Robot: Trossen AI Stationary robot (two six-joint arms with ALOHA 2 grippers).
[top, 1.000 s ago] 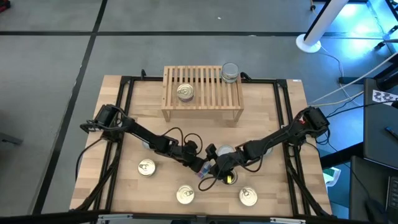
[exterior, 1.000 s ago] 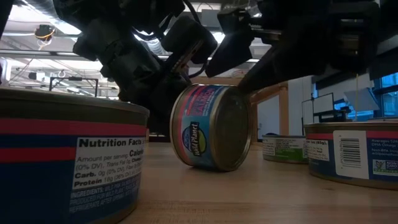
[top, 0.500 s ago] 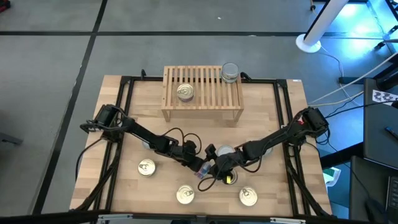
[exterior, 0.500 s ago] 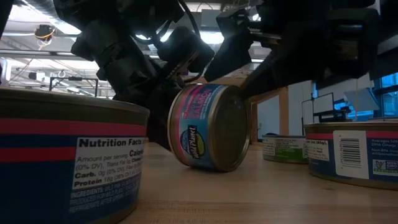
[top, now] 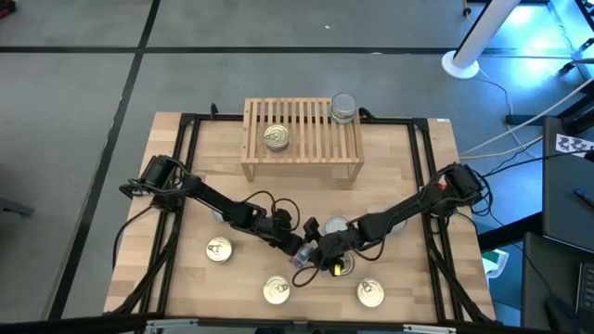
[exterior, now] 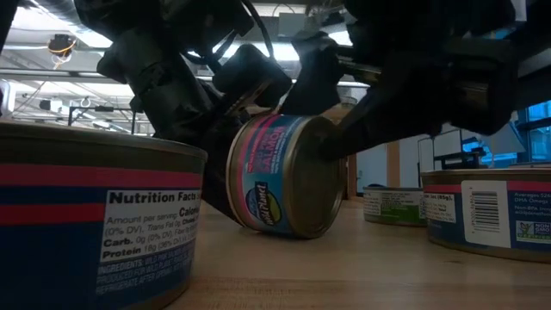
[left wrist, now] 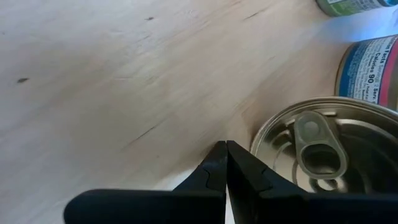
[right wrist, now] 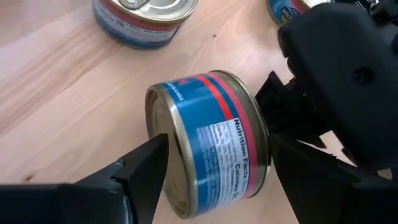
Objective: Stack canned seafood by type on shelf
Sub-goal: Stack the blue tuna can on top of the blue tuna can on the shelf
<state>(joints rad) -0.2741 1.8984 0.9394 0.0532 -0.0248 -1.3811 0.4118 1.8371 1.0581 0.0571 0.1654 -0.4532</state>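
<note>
Right pincer [right wrist: 211, 180] astride one tipped tin [right wrist: 208, 140].

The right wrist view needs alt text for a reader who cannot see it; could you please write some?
A blue and red can lies on its side on the wooden table, between the open fingers of the right gripper. The left gripper is close beside it; an upright can stands beyond.

My two arms reach in low from the table's side edges and meet near the middle of the table. My left gripper [top: 299, 248] is pinched tight. My right gripper [top: 314, 260] has its fingers spread wide.
</note>
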